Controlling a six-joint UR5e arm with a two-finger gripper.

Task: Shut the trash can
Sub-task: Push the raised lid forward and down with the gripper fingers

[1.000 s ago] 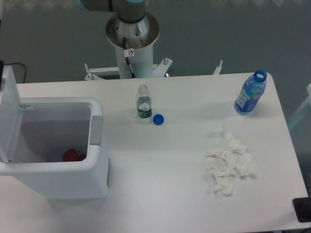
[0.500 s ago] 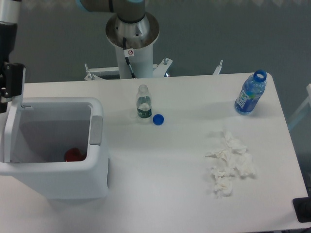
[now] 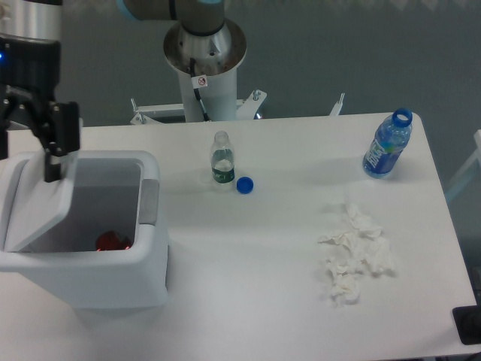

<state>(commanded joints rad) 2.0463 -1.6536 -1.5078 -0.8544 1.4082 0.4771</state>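
At the left edge of my table (image 3: 285, 256), the trash can (image 3: 113, 282) stands near the front, its white lid (image 3: 37, 199) tilted partway over the opening and leaning down toward the right. My gripper (image 3: 30, 143) hangs above the can's far-left corner. One dark finger (image 3: 54, 143) reaches down to the raised edge of the lid; whether it presses the plastic or sits just beside it I cannot tell, and the other finger is cut off by the frame's left border. I cannot tell how wide the jaws stand. Inside the can, something red (image 3: 111, 241) lies on the bottom. A grey push tab (image 3: 149, 201) shows on the can's right rim.

Farther right, a small clear bottle (image 3: 222, 159) stands upright without its cap, and a blue cap (image 3: 244, 185) lies just beside it. A blue-labelled water bottle (image 3: 388, 144) stands near the far-right corner. Crumpled white tissues (image 3: 355, 252) are spread on the right side, well apart from the can. My arm's grey base (image 3: 204, 56) rises beyond the far edge.
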